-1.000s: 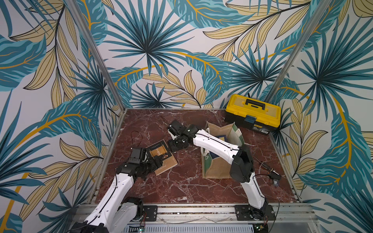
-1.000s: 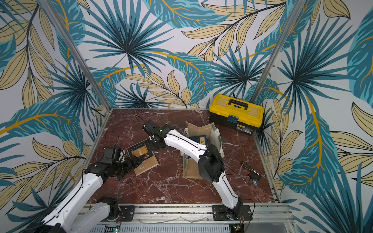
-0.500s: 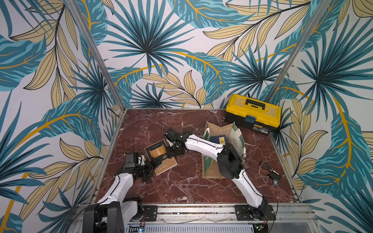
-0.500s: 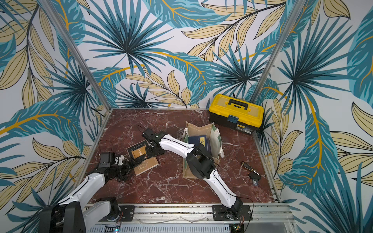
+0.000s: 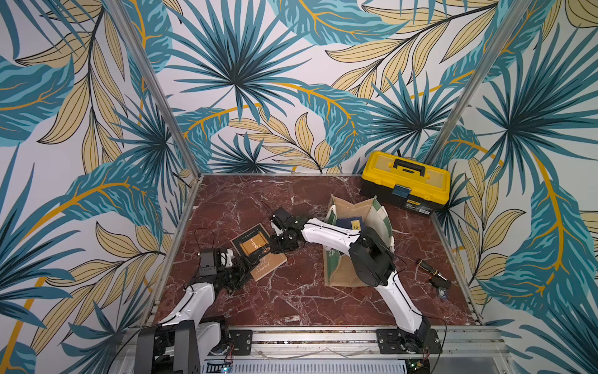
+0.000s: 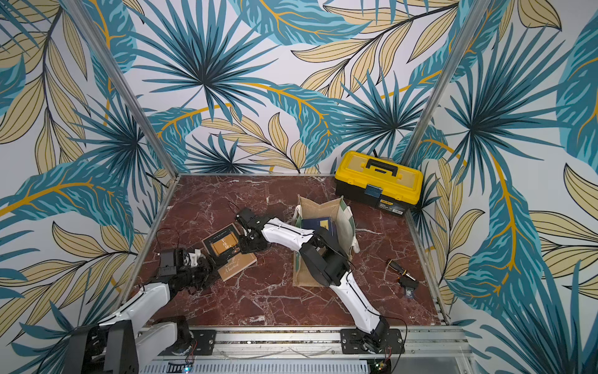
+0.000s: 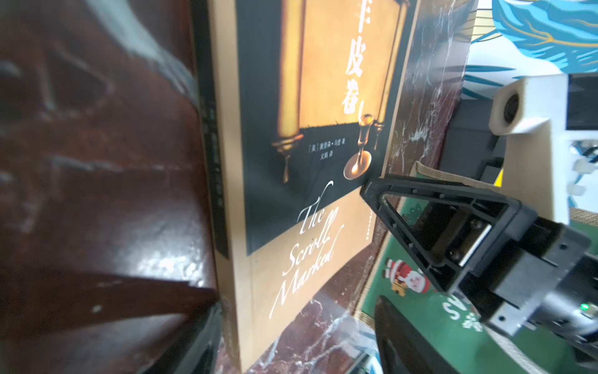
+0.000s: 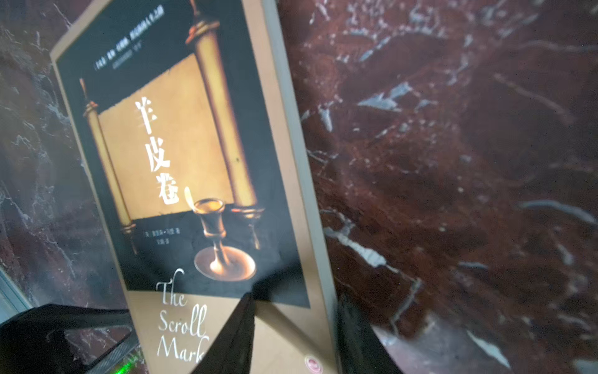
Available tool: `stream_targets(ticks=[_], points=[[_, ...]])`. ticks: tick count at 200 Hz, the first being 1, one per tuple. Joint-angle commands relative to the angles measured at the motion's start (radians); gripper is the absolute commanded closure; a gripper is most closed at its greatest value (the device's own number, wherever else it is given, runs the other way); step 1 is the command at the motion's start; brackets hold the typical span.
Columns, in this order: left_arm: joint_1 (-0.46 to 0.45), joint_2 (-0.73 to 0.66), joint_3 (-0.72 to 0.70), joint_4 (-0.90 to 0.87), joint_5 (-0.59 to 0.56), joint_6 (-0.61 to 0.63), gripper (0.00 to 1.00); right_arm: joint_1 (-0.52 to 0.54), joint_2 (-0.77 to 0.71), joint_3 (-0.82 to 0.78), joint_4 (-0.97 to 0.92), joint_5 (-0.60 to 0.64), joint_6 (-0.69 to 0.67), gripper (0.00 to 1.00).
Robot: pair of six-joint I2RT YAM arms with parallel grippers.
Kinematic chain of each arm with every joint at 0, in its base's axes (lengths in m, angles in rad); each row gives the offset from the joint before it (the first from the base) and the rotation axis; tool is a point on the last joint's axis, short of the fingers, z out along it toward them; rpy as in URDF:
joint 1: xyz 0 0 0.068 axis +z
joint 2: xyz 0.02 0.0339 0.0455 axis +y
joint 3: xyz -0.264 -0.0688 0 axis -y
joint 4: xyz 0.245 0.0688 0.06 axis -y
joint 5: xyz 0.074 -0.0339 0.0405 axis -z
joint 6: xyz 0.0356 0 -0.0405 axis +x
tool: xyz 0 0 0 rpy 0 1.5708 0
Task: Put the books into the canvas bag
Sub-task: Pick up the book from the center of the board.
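The Scroll Marked paperback lies flat between my left gripper and right gripper, both jaws spread astride its edges, fingertips blurred and cropped; canvas bag stands beyond my right jaws.

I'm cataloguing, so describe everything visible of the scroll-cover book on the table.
The book is a thin tan paperback; a dark panel shows a golden scroll and goblet, white Chinese title, "The Scroll Marked" below. It lies face up on the marble table, the left gripper and right gripper at opposite sides.
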Motion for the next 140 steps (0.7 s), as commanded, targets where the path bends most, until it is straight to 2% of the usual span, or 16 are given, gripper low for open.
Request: stream_targets(ticks=[1, 41, 62, 97, 118, 140], points=[[0.002, -0.082, -0.004, 0.135, 0.131, -0.035, 0.36, 0.024, 0.019, -0.073, 0.016, -0.111, 0.057, 0.58], [0.000, -0.192, -0.037, 0.136, 0.084, -0.078, 0.49, 0.018, 0.003, -0.128, 0.083, -0.156, 0.114, 0.57], [0.000, -0.151, -0.067, 0.142, 0.062, -0.055, 0.51, 0.019, -0.008, -0.145, 0.092, -0.157, 0.124, 0.57], [-0.001, -0.050, -0.067, 0.183, 0.092, -0.025, 0.56, 0.019, -0.021, -0.159, 0.094, -0.166, 0.130, 0.58], [-0.001, -0.051, -0.041, 0.182, 0.107, -0.022, 0.66, 0.019, -0.038, -0.165, 0.094, -0.165, 0.130, 0.59], [-0.001, -0.074, -0.003, 0.165, 0.133, -0.017, 0.82, 0.020, -0.087, -0.142, 0.039, -0.109, 0.087, 0.58]])
